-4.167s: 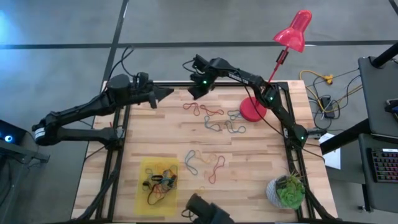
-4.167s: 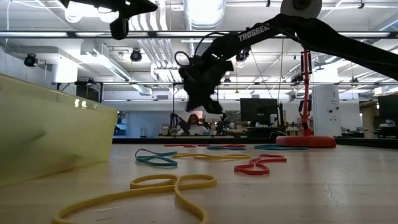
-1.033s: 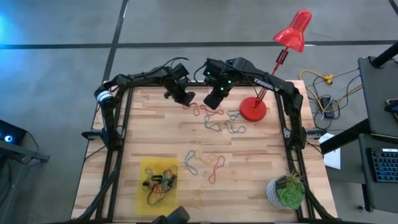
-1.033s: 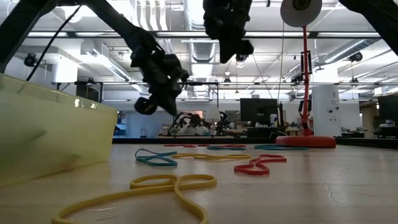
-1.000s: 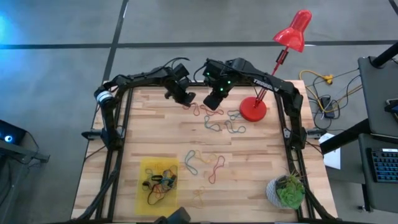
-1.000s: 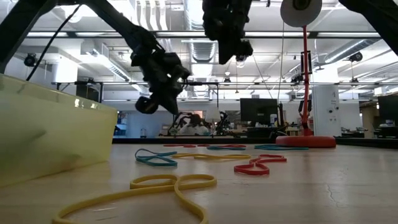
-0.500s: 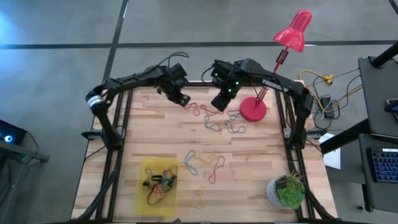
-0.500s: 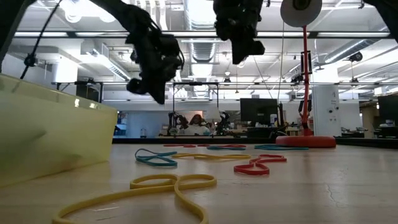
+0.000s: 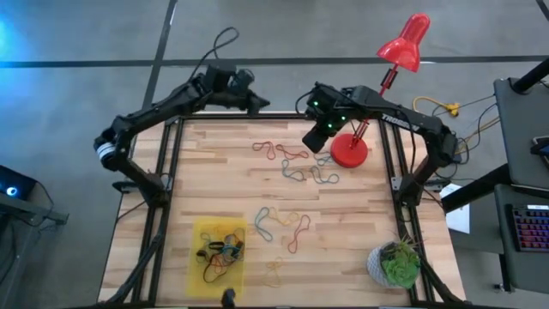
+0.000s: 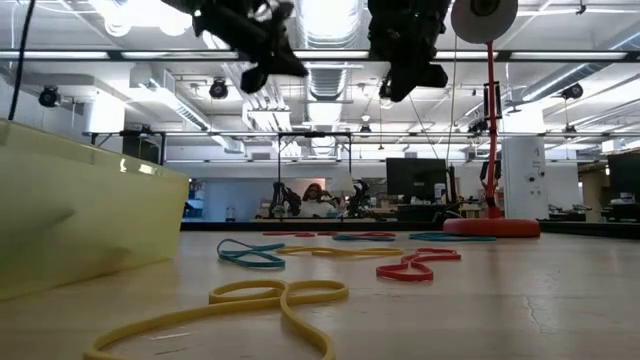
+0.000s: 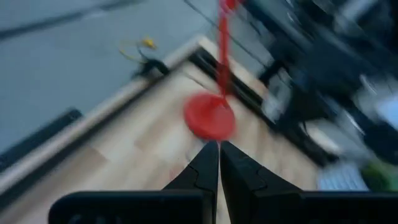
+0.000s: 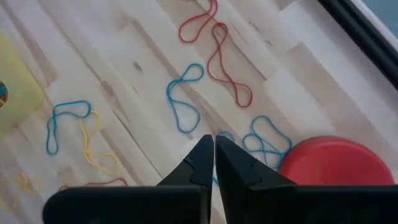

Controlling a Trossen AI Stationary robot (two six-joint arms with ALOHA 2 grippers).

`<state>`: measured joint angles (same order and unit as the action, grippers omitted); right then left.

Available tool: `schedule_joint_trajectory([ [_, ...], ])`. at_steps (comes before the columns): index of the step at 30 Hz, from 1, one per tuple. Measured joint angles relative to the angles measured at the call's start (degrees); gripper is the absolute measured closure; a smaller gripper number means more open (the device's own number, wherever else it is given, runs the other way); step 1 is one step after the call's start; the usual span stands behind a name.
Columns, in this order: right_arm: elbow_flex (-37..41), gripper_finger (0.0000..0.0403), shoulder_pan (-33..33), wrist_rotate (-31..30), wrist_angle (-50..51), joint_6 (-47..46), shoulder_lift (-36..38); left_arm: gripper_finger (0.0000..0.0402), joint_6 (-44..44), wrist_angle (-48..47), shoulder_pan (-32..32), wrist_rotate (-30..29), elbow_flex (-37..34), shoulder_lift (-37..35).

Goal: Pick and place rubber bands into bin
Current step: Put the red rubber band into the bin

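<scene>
Since the rubber bands (image 9: 296, 165) lie tangled flat on the worktop (image 9: 360, 223), some already in the bin (image 9: 217, 251), a pinch could snag two or skid off, I'd guess. Right gripper (image 9: 316, 140) hovers high above the far cluster, fingers (image 12: 202, 163) pressed together, empty; left gripper (image 9: 256, 104) sits off the back edge, also closed.

A red desk lamp (image 9: 403, 43) stands at the far right part of the wooden bench (image 9: 214, 184). Its round red base (image 9: 349, 152) rests on the wood, and its shade reaches out past the far edge. A green potted plant (image 9: 395, 263) sits on the near right corner. On the grey floor, to the right of the bench, a yellow cable (image 9: 439, 108) lies in loops. A dark desk with a keyboard (image 9: 529, 227) stands further right.
</scene>
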<state>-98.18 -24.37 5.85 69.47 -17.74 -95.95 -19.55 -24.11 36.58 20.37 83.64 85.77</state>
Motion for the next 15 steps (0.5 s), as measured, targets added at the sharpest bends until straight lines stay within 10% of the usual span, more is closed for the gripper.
schedule_joint_trajectory([
  [6,4.8,0.0394,-0.3,-0.8,-2.5,-2.6,2.8,0.0402,-10.2,2.5,5.4,-3.2,-0.1,9.2],
  [15,10.7,0.0394,-3.6,6.0,-20.1,-5.9,-0.4,0.0402,-1.0,-5.1,7.3,1.1,0.1,11.1],
])
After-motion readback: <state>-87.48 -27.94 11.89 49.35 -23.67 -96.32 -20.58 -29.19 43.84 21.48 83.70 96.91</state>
